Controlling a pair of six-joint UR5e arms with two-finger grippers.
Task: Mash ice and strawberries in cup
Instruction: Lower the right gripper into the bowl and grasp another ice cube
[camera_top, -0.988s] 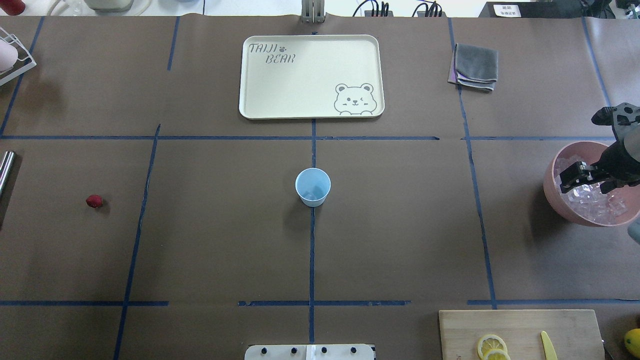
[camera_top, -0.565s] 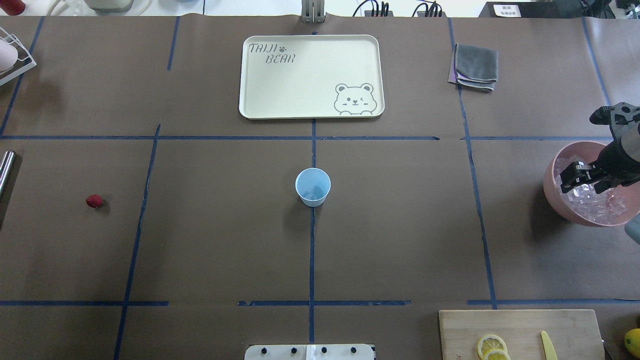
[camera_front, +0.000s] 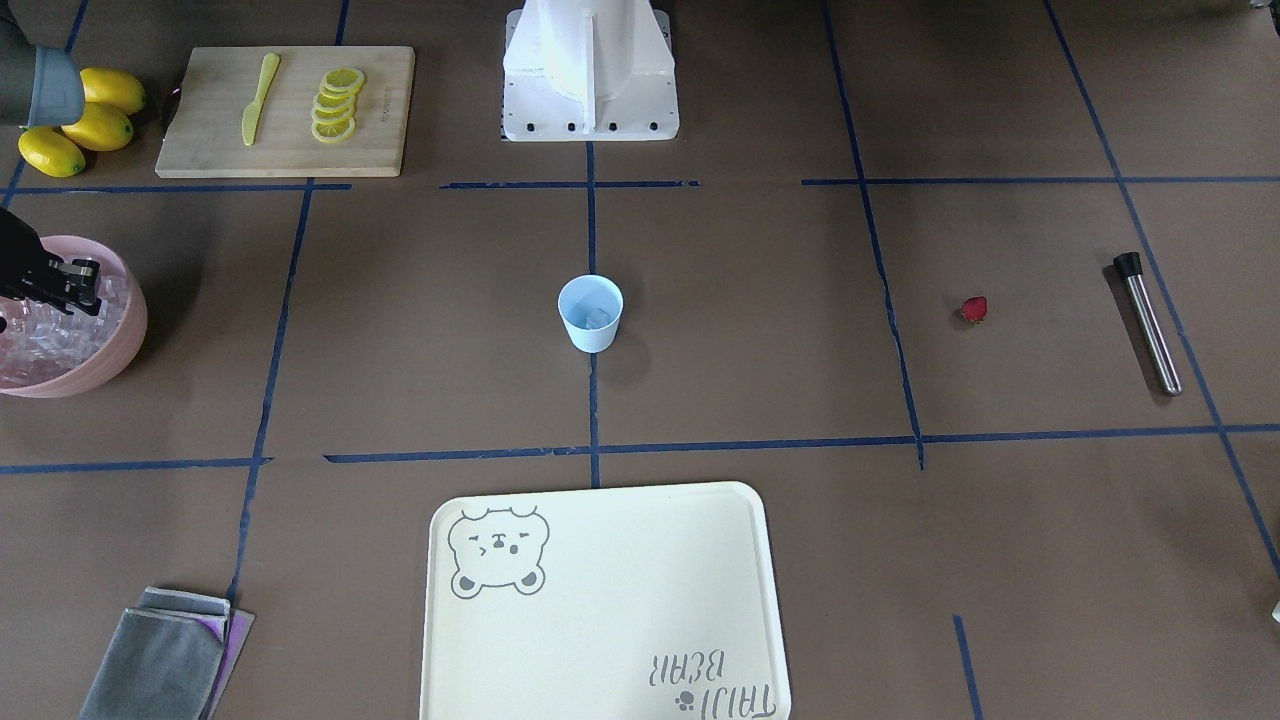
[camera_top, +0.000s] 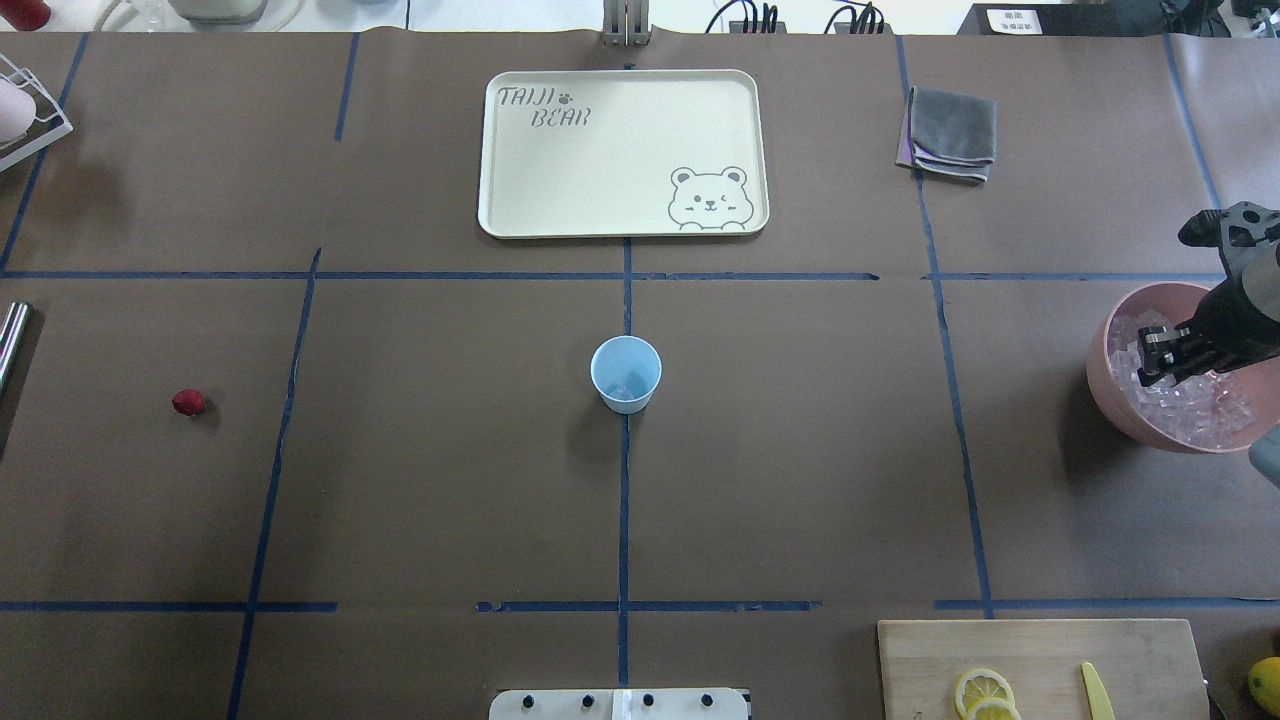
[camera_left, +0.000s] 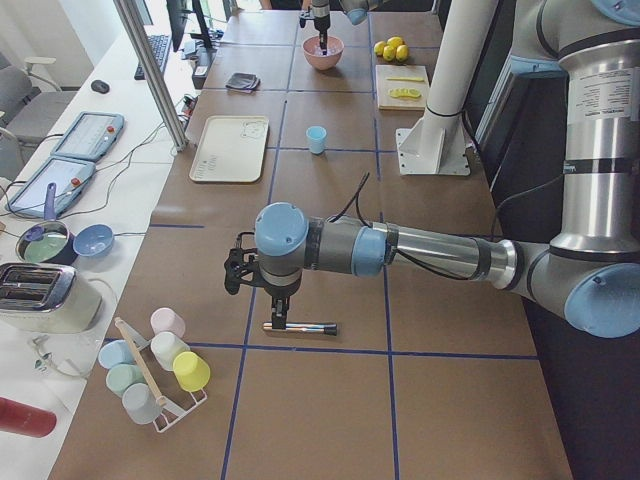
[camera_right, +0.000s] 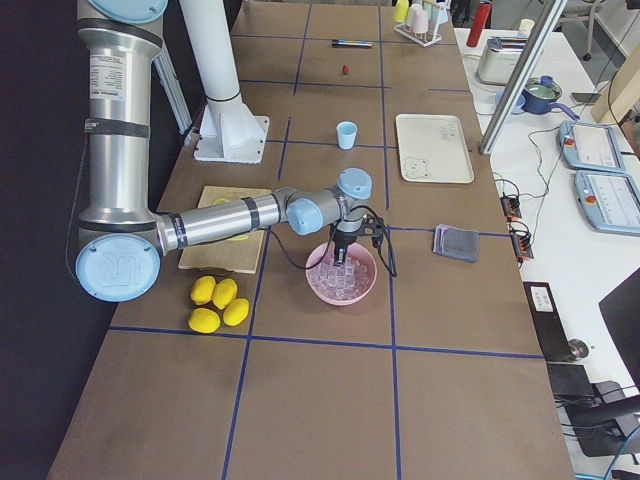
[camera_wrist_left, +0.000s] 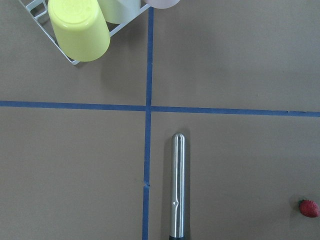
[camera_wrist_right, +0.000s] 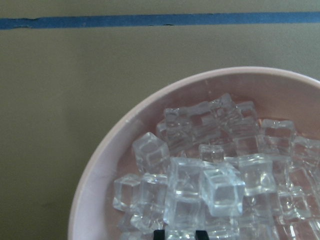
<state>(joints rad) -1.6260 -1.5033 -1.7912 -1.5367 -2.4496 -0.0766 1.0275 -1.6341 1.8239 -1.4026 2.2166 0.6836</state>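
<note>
Closing among ice (camera_top: 1205, 420) in pink bowl (camera_top: 1098, 392), frame right: right end effector (camera_top: 1152, 360), jaws narrower than second ago; grasp unclear; cup (camera_top: 626, 373) awaits cube.

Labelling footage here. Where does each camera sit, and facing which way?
Front-facing: across the table, looking steeply down; robot's base at top.
Overhead: behind the robot, looking forward-down; right gripper at pink bowl.
Exterior left: table's left end; left arm near.
Exterior right: opposite end; right arm near.
Left wrist: straight down on metal rod, strawberry; arm unseen.
Right wrist: down into ice; fingers show.
Shared: all exterior views show the cup.
</note>
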